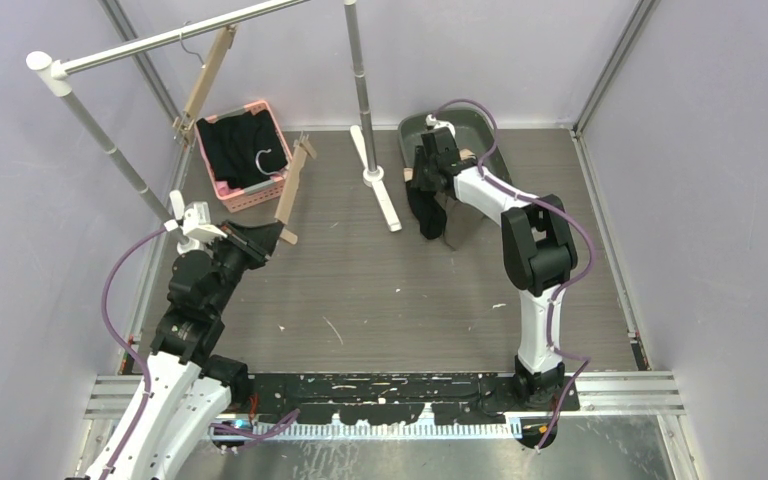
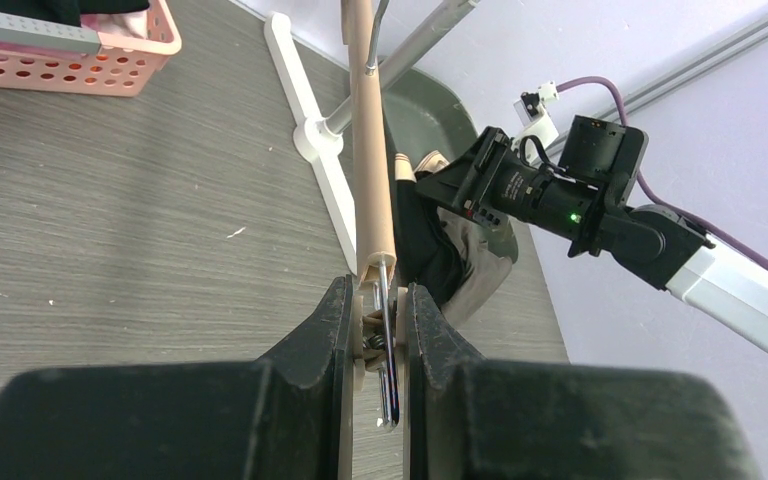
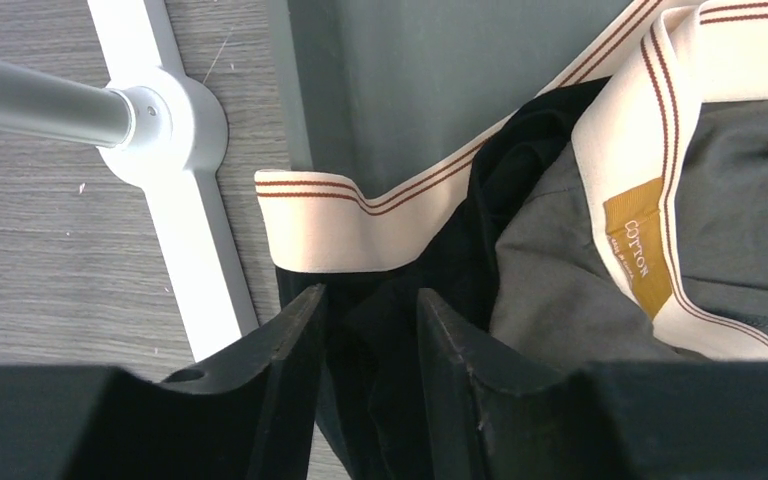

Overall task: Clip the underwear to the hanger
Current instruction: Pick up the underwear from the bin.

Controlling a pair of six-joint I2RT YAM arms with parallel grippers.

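Observation:
A wooden hanger (image 1: pixel 292 190) with metal clips sticks up from my left gripper (image 1: pixel 268 240), which is shut on its clip end (image 2: pixel 380 335); its bar (image 2: pixel 368 150) points toward the rack. The underwear (image 1: pixel 428 215), black and grey with a cream striped waistband (image 3: pixel 340 225), drapes over the near left edge of the green tray (image 1: pixel 480 125). My right gripper (image 1: pixel 430 175) is above it, and its jaws (image 3: pixel 370 310) are closing on a fold of the black cloth. The left wrist view also shows the underwear (image 2: pixel 425 250) beyond the hanger.
The white rack foot (image 1: pixel 375 180) and its pole (image 1: pixel 360 80) stand just left of the tray. A pink basket (image 1: pixel 222 190) of dark clothes sits at the back left. Another wooden hanger (image 1: pixel 205 80) hangs on the rail above it.

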